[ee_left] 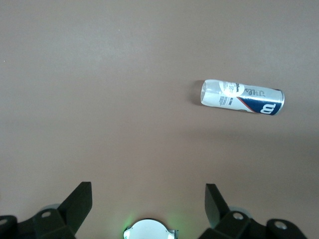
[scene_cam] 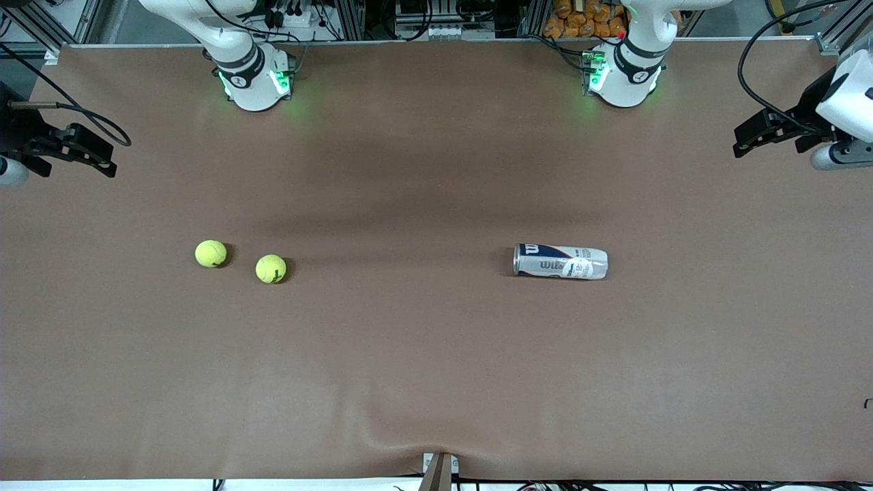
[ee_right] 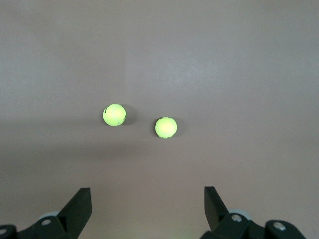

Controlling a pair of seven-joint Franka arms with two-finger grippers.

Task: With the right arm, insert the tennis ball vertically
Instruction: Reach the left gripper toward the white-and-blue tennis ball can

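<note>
I see both arms cut off by the frame edges. The right gripper (ee_right: 147, 209) hangs wide open and empty, high over two tennis balls (scene_cam: 211, 254) (scene_cam: 271, 269) toward its end of the table. The left gripper (ee_left: 148, 209), equally spread, holds nothing above the can (scene_cam: 560, 262) lying on its side.

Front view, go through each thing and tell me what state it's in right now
Tennis ball can: lying on its side, untouched.
Tennis ball toward the right arm's end: resting loose on the table.
Second tennis ball: loose, beside the first, apart.
Right gripper: open, holding nothing.
Left gripper: open, holding nothing.
</note>
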